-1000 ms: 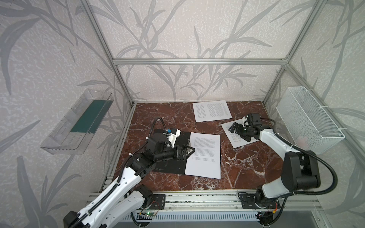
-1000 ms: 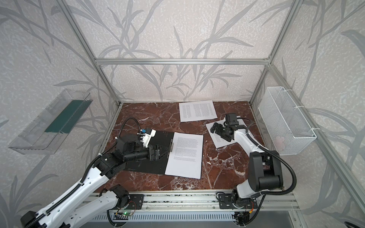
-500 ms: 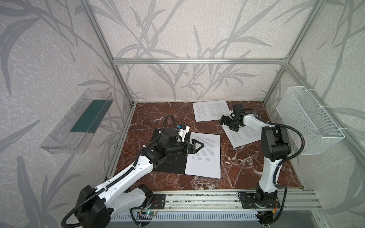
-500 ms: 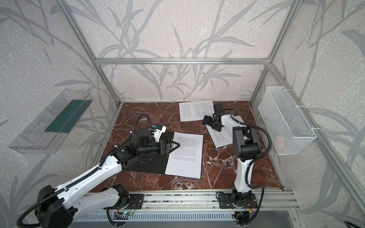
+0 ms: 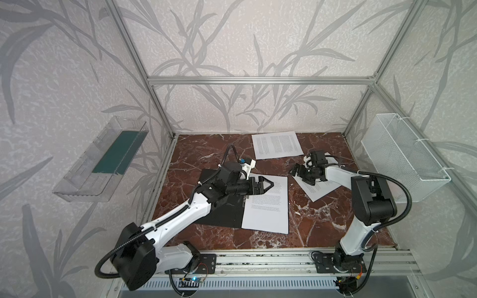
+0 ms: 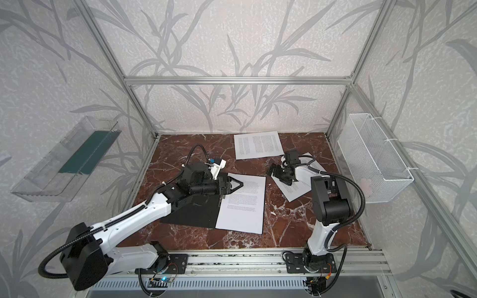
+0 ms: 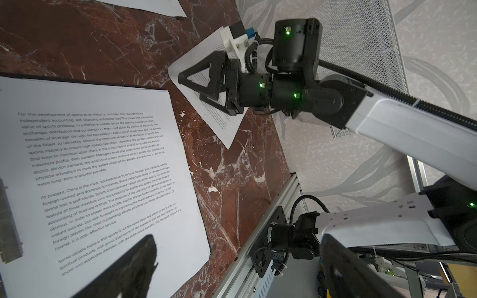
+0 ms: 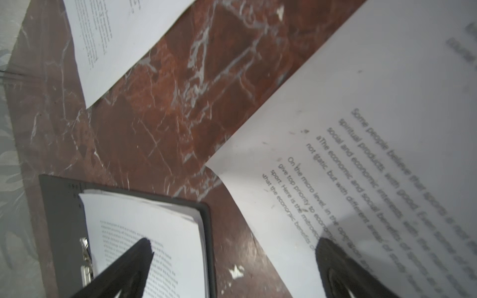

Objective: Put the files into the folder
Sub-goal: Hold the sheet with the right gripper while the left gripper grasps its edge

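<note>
**Folder** (image 5: pixel 222 214) open flat, matte black inner face up, one half behind the left gripper (image 5: pixel 269 184) and under its wrist. Metal spine clip (image 8: pixel 86 260) along the inner fold.

**Files.** Stack (image 5: pixel 265 206) of white printed sheets on the folder's other half, beneath and ahead of the left gripper, edges slightly fanned at one corner. Left gripper's jaws spread wide, nothing between them, high over the stack's far end; no contact with the paper. Top sheet legible in the left wrist view: "For the development of sports as an industry, and take their own decisions".

Second loose sheet (image 5: pixel 317 188), skewed, under the right gripper (image 5: pixel 296 172). Jaws likewise fully apart and empty, tips near the sheet's corner facing the folder. Readable there, blurred: "Some people believe that sports is not".

Third sheet (image 5: pixel 277 144) beyond the right gripper, toward the back wall.

Bare red-brown, white-veined marble-patterned tabletop (image 5: pixel 206 160) between the two grippers.

Farther out: white wire-mesh basket (image 5: pixel 402 154) on the wall behind the right arm; clear plastic tray (image 5: pixel 103 160) with a green base on the wall behind the left arm.
</note>
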`<control>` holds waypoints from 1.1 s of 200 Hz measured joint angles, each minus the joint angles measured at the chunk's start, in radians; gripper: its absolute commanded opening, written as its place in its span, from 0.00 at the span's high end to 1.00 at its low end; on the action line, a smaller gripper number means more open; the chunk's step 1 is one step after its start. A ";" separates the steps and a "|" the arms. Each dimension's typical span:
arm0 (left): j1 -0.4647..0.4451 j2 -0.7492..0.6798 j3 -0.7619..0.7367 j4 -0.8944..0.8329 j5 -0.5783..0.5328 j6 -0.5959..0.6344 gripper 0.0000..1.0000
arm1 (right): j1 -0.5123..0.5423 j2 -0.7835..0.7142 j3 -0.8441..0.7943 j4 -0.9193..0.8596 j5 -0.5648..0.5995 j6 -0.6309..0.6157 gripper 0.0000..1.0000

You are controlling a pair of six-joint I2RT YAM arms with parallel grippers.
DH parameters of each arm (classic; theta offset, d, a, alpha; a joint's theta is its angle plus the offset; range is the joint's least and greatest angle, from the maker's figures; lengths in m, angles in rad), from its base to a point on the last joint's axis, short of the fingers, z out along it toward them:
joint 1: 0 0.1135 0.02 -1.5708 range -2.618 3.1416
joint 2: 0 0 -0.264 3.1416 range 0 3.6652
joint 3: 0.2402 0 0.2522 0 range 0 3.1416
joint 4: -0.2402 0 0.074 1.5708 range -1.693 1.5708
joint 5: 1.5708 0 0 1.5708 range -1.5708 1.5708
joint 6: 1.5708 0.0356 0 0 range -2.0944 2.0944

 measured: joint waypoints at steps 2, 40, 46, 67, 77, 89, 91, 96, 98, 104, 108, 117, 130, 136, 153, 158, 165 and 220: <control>-0.001 0.003 0.002 0.001 0.000 0.000 0.01 | -0.002 -0.010 -0.016 0.006 -0.003 0.002 0.00; -0.029 0.073 0.051 0.006 -0.006 0.002 0.01 | -0.049 -0.287 -0.307 0.046 -0.048 0.020 0.01; -0.035 0.085 0.063 0.006 -0.009 0.003 0.01 | -0.061 -0.340 -0.348 0.023 -0.053 0.019 0.00; -0.064 0.134 0.105 -0.002 -0.020 0.014 0.01 | -0.137 -0.496 -0.431 -0.084 -0.072 0.011 0.00; -0.079 0.161 0.129 -0.005 -0.024 0.022 0.01 | -0.180 -0.572 -0.449 -0.136 -0.081 0.011 0.00; -0.093 0.202 0.161 -0.011 -0.027 0.030 0.01 | -0.229 -0.669 -0.454 -0.179 -0.079 0.015 0.01; -0.095 0.210 0.167 -0.012 -0.027 0.031 0.01 | -0.236 -0.686 -0.452 -0.184 -0.077 0.014 0.01; -0.101 0.229 0.182 -0.017 -0.027 0.034 0.01 | -0.253 -0.718 -0.449 -0.195 -0.076 0.015 0.01; -0.103 0.239 0.189 -0.018 -0.027 0.036 0.01 | -0.257 -0.727 -0.447 -0.198 -0.075 0.014 0.01; -0.109 0.266 0.209 -0.021 -0.027 0.042 0.01 | -0.282 -0.753 -0.439 -0.209 -0.074 0.014 0.01; -0.114 0.287 0.226 -0.026 -0.026 0.048 0.01 | -0.301 -0.761 -0.432 -0.213 -0.077 0.014 0.01; -0.124 0.330 0.262 -0.040 -0.026 0.058 0.01 | -0.348 -0.755 -0.419 -0.212 -0.090 0.014 0.01; -0.137 0.411 0.335 -0.072 -0.026 0.083 0.01 | -0.416 -0.706 -0.405 -0.199 -0.108 0.014 0.01; -0.145 0.451 0.375 -0.090 -0.024 0.097 0.01 | -0.447 -0.668 -0.398 -0.192 -0.122 0.014 0.01; -0.165 0.560 0.485 -0.146 -0.024 0.142 0.01 | -0.494 -0.554 -0.395 -0.177 -0.150 0.015 0.00; -0.170 0.591 0.520 -0.167 -0.023 0.154 0.01 | -0.500 -0.533 -0.396 -0.177 -0.156 0.014 0.00; -0.175 0.634 0.567 -0.189 -0.022 0.172 0.01 | -0.509 -0.513 -0.398 -0.175 -0.157 0.015 0.00; -0.187 0.956 0.947 -0.391 0.005 0.276 0.09 | -0.530 -0.535 -0.406 -0.150 -0.117 0.020 0.00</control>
